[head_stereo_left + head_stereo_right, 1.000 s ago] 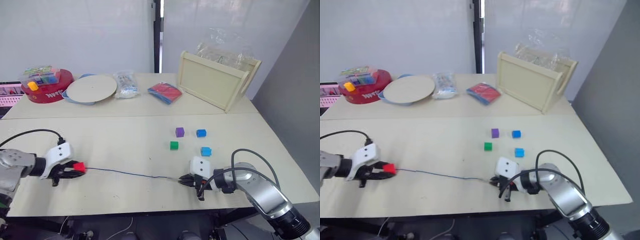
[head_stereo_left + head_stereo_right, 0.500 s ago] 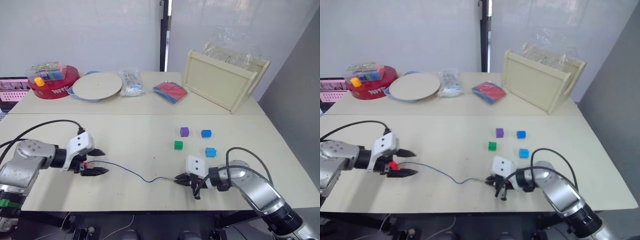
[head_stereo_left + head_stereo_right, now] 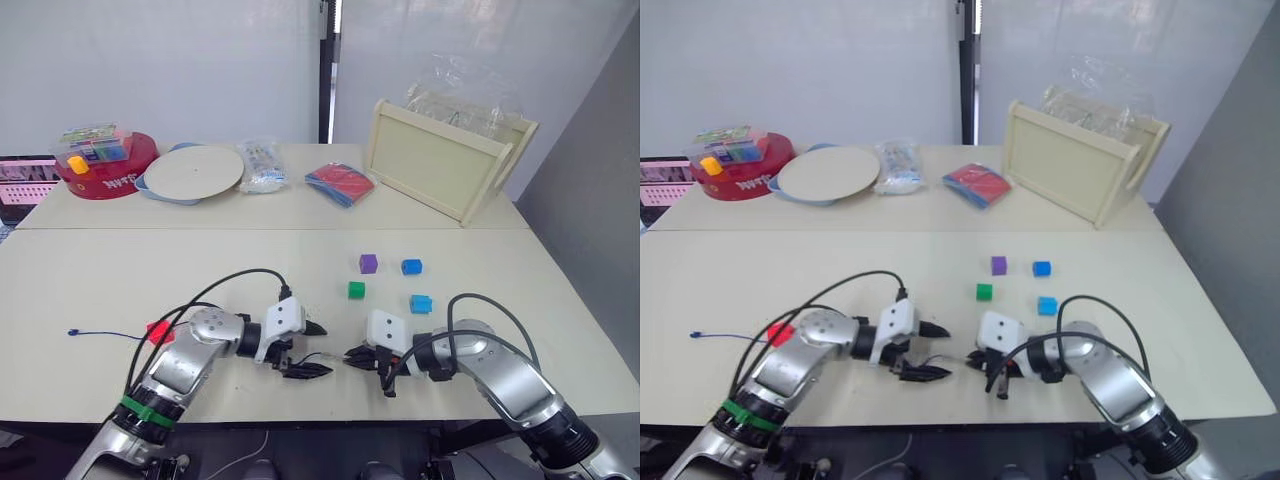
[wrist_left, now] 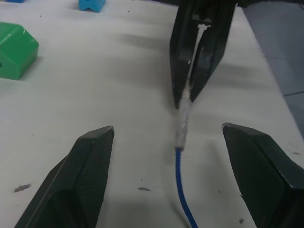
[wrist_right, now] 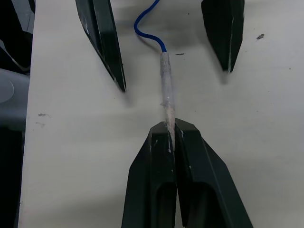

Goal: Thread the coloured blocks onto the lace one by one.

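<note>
One red block (image 3: pixel 158 331) sits on the lace (image 4: pixel 183 122); four loose at one o'clock. Right gripper (image 5: pixel 170 135) pinches its tip; left gripper (image 4: pixel 166 142) gapes empty

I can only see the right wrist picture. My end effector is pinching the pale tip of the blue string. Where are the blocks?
Observer: Four loose ones lie on the table beyond your right end effector: the green block, the purple block, the far blue block and the near blue block.
Operator: And the red one?
Observer: The red block is off to the robot's left, and the lace runs into it. The knotted end lies just past it.
Operator: Whose black points are in front of me?
Observer: They belong to the left end effector. It is open, with one finger on each side of the tip.
</note>
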